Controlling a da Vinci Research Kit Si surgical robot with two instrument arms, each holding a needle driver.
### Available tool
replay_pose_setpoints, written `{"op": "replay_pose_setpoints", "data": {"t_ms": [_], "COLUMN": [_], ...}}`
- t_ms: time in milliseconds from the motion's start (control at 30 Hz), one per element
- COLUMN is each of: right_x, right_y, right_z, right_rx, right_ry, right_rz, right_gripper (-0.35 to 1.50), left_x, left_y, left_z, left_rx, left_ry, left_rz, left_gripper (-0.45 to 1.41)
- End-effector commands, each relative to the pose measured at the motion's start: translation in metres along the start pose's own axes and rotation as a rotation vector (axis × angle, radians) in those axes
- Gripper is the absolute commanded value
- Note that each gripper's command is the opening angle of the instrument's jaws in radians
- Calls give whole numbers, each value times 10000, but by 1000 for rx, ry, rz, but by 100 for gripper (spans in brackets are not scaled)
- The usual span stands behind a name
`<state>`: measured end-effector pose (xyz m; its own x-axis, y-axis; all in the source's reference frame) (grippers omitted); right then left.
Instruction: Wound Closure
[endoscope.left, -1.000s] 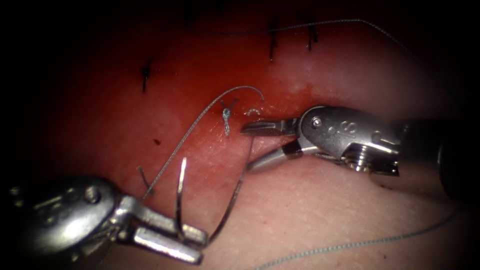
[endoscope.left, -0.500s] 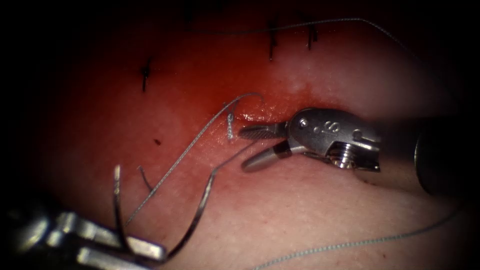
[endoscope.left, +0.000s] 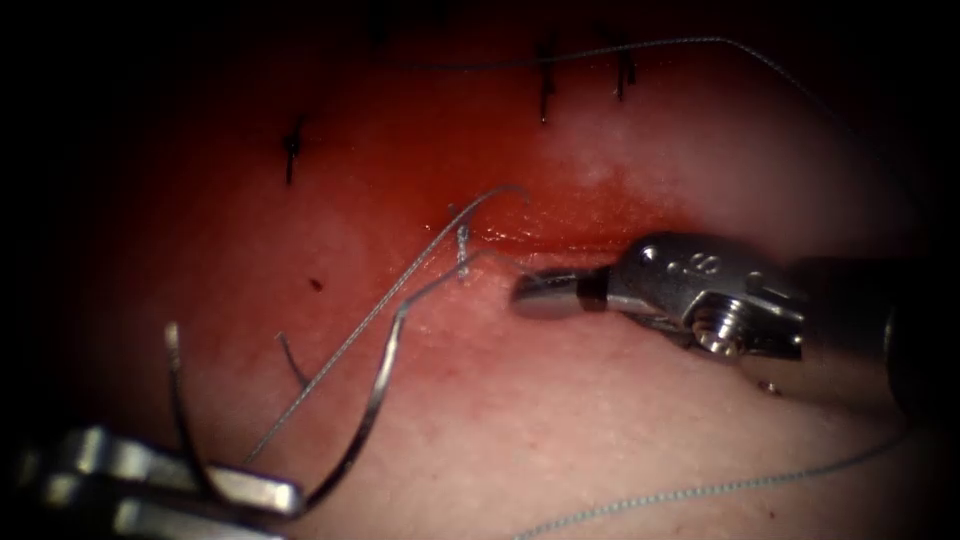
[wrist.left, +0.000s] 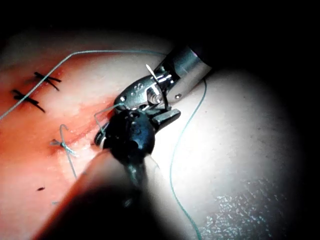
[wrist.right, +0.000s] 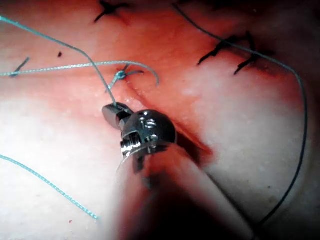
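Note:
My left tool (endoscope.left: 285, 508) is shut on the curved needle (endoscope.left: 375, 400) near mid-curve. The needle is free of the tissue (endoscope.left: 560, 430), low on the left, with its tip (endoscope.left: 171, 332) pointing up. Thread (endoscope.left: 440, 285) runs from the needle's tail up past a small knot (endoscope.left: 462, 243) at the cut (endoscope.left: 570, 235) to my right tool (endoscope.left: 535, 291). That tool lies flat beside the cut, shut on this thread. In the right wrist view the thread (wrist.right: 107, 90) reaches the right tool (wrist.right: 114, 114) just below the knot (wrist.right: 120, 75).
Several dark finished stitches (endoscope.left: 545, 85) sit behind the cut, and another (endoscope.left: 290, 150) sits on the left. A loose thread (endoscope.left: 700, 490) trails over the pale tissue at the front right. Red fluid (endoscope.left: 420, 170) stains the tissue around the cut.
The left tool has carried the needle left and down, drawing thread after it. The right tool's jaws, open a second ago with the thread between them, have shut.

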<state>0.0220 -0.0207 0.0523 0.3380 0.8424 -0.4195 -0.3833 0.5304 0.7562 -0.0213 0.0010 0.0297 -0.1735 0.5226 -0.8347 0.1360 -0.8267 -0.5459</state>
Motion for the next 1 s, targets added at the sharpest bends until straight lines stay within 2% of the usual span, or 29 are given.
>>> {"op": "replay_pose_setpoints", "data": {"t_ms": [33, 133, 167, 233, 267, 300, 333, 367, 533, 600, 700, 733, 767, 800, 833, 867, 900, 1000], "right_x": [4, 9, 9, 17, 17, 22, 23, 23, 30, 32, 40, 44, 47, 50, 53, 56, 56, 57], "right_y": [-18, -57, -57, -87, -87, -106, -113, -113, -147, -149, -144, -139, -133, -127, -118, -104, -104, -81], "right_z": [9, 9, 9, 11, 11, 12, 12, 12, 14, 14, 17, 18, 19, 20, 20, 18, 18, 13], "right_rx": [31, 96, 96, 134, 134, 157, 167, 167, 215, 217, 224, 223, 221, 210, 193, 176, 176, 132], "right_ry": [-8, -35, -35, -27, -27, -30, -34, -34, -23, -17, 56, 90, 116, 142, 164, 190, 190, 210], "right_rz": [12, 25, 25, 25, 25, 23, 21, 21, 14, 10, -131, -173, -197, -233, -286, -323, -323, -357], "right_gripper": [-35, -35, -35, -35, -35, -35, -35, -35, -35, -35, -35, 15, 54, 86, 109, 124, 124, 130], "left_x": [-4, -12, -12, -16, -16, -17, -16, -16, -12, -10, -6, -5, -4, -3, -2, -2, -2, -1], "left_y": [-9, -17, -17, -21, -21, -22, -21, -21, -12, -10, -5, -3, -2, -1, 0, 1, 1, 2], "left_z": [5, 0, 0, -3, -3, -5, -6, -6, -18, -21, -29, -31, -33, -36, -38, -43, -43, -52], "left_rx": [30, 96, 96, 123, 123, 133, 139, 139, 151, 152, 163, 170, 178, 191, 200, 215, 215, 229], "left_ry": [-14, -43, -43, -58, -58, -64, -68, -68, -83, -85, -95, -100, -106, -115, -121, -133, -133, -146], "left_rz": [5, 12, 12, 12, 12, 14, 17, 17, 12, 10, 15, 18, 22, 24, 28, 33, 33, 29], "left_gripper": [-45, -45, -45, -45, -45, -45, -45, -45, -45, -45, -45, -45, -45, -45, -45, -45, -45, -45]}}
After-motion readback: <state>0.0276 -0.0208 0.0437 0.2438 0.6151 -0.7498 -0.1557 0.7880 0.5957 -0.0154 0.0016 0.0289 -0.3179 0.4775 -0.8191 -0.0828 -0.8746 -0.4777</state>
